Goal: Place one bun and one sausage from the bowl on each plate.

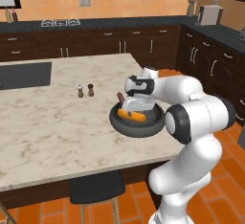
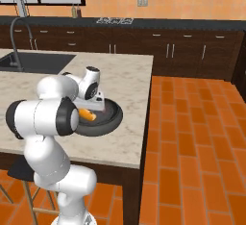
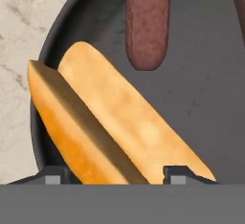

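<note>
While my arm reaches down over the near right corner of the worktop (image 1: pixel 57 122), the left base view shows my fingers (image 1: pixel 135 107) lowered into the bowl (image 1: pixel 117 121), right over a bun (image 1: pixel 132 116) that lies at the near side of the dish. One end of a sausage (image 1: pixel 120 96) pokes up at the far rim. Two small shakers (image 1: pixel 85 90) stand close together to the left. I count one bowl here and see no plate.

In the right base view the bowl (image 2: pixel 111 118) sits close to the worktop's right edge, and the bun (image 2: pixel 88 115) shows orange beside my forearm, tucked under the hand. How far apart my fingers stand is hidden from this side.

In the hand view the bun (image 3: pixel 119 127) runs on a slant from upper left to lower right, its split facing up, and its lower end passes between my two fingers (image 3: pixel 56 176). So its long axis lies at a slant to the gap. I cannot tell whether they are touching it yet or only straddling it. One sausage (image 3: pixel 147 22) lies beyond the bun, pointing away from me, and a sliver of a second sausage (image 3: pixel 238 0) shows at the right edge. One bun counted.
</note>
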Robot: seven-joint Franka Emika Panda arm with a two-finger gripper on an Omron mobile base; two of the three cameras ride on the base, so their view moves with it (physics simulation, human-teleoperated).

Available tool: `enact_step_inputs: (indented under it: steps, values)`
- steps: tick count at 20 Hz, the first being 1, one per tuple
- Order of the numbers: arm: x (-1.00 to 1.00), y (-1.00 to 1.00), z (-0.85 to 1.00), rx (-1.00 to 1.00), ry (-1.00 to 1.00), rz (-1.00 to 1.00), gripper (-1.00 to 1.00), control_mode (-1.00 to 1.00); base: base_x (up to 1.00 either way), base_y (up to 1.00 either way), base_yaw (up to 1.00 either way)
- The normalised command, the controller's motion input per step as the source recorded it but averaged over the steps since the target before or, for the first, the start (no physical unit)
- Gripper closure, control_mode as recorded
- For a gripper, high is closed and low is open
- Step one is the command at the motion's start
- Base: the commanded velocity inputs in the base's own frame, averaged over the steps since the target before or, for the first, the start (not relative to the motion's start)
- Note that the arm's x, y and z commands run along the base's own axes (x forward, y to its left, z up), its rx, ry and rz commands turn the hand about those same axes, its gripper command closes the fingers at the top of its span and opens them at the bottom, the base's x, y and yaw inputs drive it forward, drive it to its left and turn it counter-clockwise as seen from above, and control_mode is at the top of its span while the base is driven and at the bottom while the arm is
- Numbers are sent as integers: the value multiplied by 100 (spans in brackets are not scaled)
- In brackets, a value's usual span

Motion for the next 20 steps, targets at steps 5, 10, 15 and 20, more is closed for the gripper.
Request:
enact_step_inputs:
  steps: [5, 10, 15, 20]
  values:
    - [-10, 5, -19, 0, 2, 3, 100, -100, 0, 0, 0]
    - [-54, 1, 15, 0, -4, 1, 100, -100, 0, 0, 0]
    - [-66, 14, 93, -4, -37, 0, 100, -100, 0, 0, 0]
    - [-93, 18, 91, -11, -50, 0, 100, -100, 0, 0, 0]
